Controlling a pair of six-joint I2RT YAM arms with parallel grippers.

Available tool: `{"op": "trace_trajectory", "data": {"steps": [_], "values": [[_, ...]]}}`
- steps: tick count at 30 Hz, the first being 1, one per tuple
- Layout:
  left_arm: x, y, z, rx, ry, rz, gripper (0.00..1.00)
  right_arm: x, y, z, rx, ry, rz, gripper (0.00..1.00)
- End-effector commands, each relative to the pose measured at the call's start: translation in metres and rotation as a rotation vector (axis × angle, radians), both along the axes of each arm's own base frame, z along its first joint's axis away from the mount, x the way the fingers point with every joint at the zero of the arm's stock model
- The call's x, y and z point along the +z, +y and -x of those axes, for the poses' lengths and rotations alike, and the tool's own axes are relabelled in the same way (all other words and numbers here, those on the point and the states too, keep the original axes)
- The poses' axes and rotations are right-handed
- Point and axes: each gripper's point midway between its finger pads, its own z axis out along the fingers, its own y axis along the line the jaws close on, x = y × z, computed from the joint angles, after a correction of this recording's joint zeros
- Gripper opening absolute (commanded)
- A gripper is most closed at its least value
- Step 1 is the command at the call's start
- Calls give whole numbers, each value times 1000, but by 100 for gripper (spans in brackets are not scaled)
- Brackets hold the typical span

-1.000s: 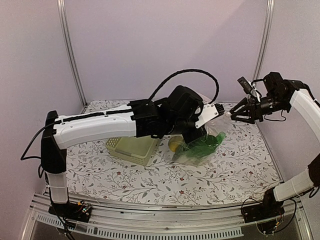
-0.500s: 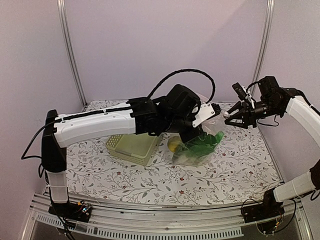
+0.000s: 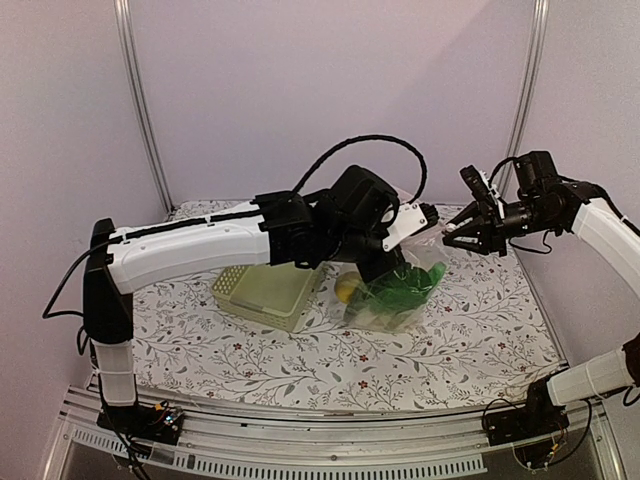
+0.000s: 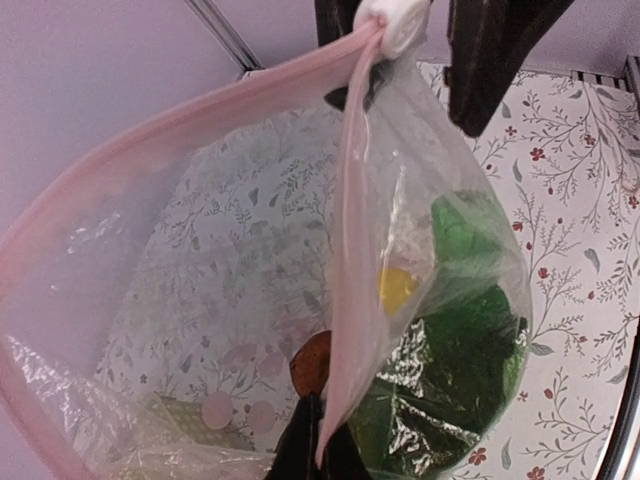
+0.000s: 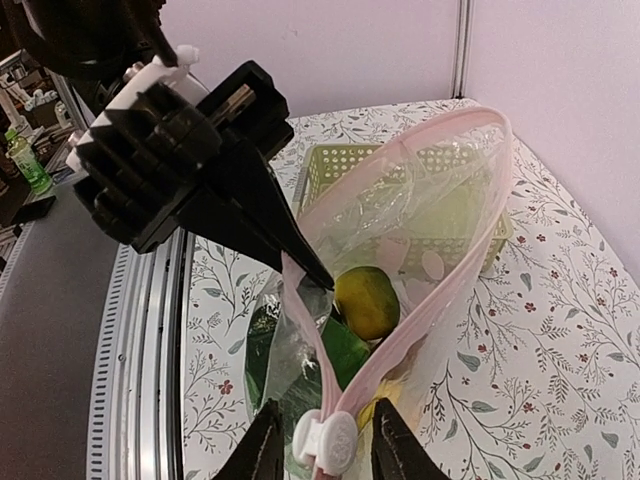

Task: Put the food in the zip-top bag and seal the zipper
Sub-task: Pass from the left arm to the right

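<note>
Our right gripper (image 5: 322, 447), jaws spread, straddles the slider (image 5: 326, 437). From it the zipper (image 5: 435, 290) runs toward one o'clock. The left gripper (image 5: 306, 272) pinches the zipper at twelve. The bag (image 3: 395, 295) hangs below with food (image 5: 365, 300) inside.

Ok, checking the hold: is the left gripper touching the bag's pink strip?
Touching: the left wrist view shows the left gripper pinching the pink strip between its shut fingertips.

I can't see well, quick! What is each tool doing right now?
Left tool: closed, pinching the zipper.
Right tool: open, straddling the white slider.
</note>
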Motion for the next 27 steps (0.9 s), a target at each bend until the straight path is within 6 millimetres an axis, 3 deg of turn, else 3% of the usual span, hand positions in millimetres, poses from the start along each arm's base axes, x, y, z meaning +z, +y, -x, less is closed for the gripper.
{"op": "trace_trajectory", "data": {"steps": [1,13,23,27], "values": [[29,9,-3,13,-3,56,0,-6,1,-6,-32,-12,16,29],[27,12,-5,29,-2,46,0,-9,0,-15,-73,1,26,18],[28,16,-10,43,11,59,0,-11,-1,-19,-84,4,33,17],[27,17,-11,45,13,56,0,-8,0,-20,-86,0,28,6]]}}
